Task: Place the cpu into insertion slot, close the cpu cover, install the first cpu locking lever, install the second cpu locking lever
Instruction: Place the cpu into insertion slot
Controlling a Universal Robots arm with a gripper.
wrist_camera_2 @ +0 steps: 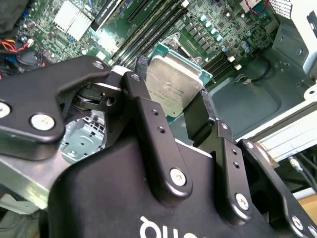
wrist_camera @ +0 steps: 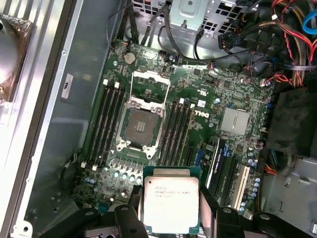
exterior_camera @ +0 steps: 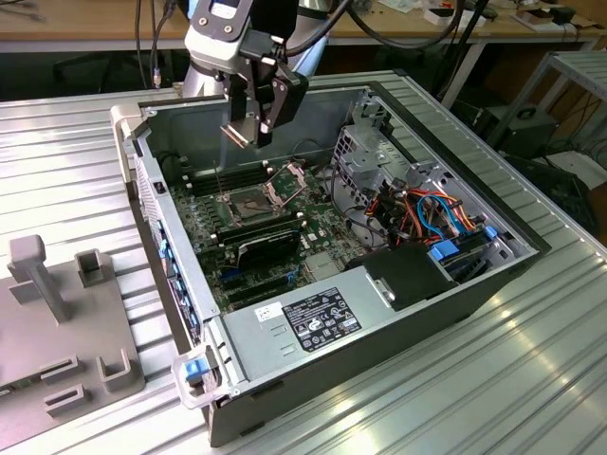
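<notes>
The black 2-fingered tool (wrist_camera_2: 171, 95) is closed narrowly on 1 flat, square cpu with a silvery-grey metal top and green edging (wrist_camera: 170, 201), 1 finger on each of 2 opposite edges. The chip is almost square, with no marked long axis. In the first wrist view its metal top faces the camera and its sides are turned slightly from those of the square dark insertion slot (wrist_camera: 142, 124).

In the exterior view the cpu hangs in the air over the open grey metal computer case (exterior_camera: 455, 294), well apart from the slot on the green circuit board (wrist_camera: 208, 89).

There is 1 slot, and its fine-pinned centre lies bare. The 1 thin silvery cpu cover (wrist_camera: 150, 74), a frame with a large square window, stands raised on the side of the slot away from the chip. 2 banks of long black memory slots (wrist_camera: 111, 124) flank the slot, 1 on each side.

The exterior view takes in the ribbed aluminium bench (exterior_camera: 531, 379) under the case, and a grey plastic fixture (exterior_camera: 57, 322) lying on it to the exterior view's left. The second wrist view shows the fingers (wrist_camera_2: 148, 119) against the chip's edges from close by. The first wrist view shows chip, slot and cover together.
</notes>
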